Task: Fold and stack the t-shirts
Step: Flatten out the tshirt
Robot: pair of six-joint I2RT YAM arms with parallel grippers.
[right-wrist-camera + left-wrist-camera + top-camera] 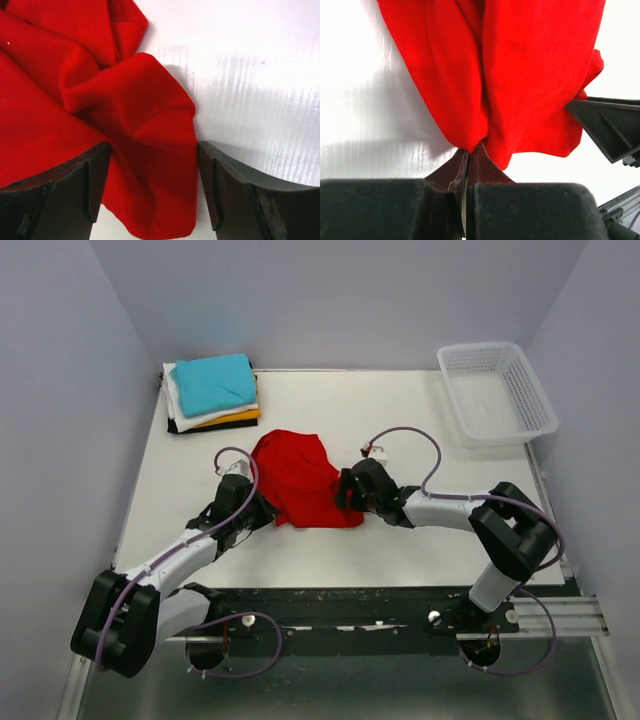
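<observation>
We see the left hand clamped on the red t-shirt. The right hand stands apart, astride a fold of it.

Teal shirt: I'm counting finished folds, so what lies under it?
Under the teal shirt, edges of a white shirt, an orange shirt and a black shirt show, stacked. Their middles are covered; hidden layers are possible.

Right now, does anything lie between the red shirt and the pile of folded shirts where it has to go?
Nothing visible does. Only bare table lies between the red shirt and the pile at the far left corner. The basket stands at the far right, out of the way.
</observation>
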